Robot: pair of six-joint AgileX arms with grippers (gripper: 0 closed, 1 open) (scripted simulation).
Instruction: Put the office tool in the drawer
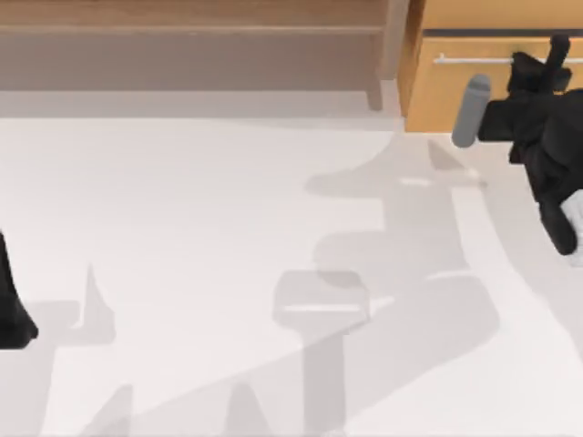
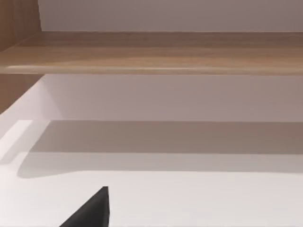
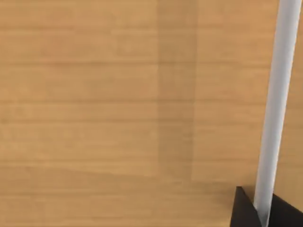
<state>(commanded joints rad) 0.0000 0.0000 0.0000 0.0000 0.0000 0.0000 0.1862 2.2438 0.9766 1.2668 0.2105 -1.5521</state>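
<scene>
Right hand [image 1: 553, 56] straddles the drawer [image 1: 455, 91] handle [image 3: 274, 104]; grip state unclear. A loose hold could slip when pulling.

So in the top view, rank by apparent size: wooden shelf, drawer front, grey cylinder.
1. Wooden shelf, largest.
2. Drawer front, partly covered by the right claw.
3. Grey cylinder, smallest.

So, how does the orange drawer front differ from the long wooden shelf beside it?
The drawer front is bright orange-tan; the shelf is duller brown. The drawer front carries a thin silver handle, the shelf has none. The shelf spans the top view's far left and middle; the drawer sits far right, with the right hand at its handle. Both show wood grain.
</scene>
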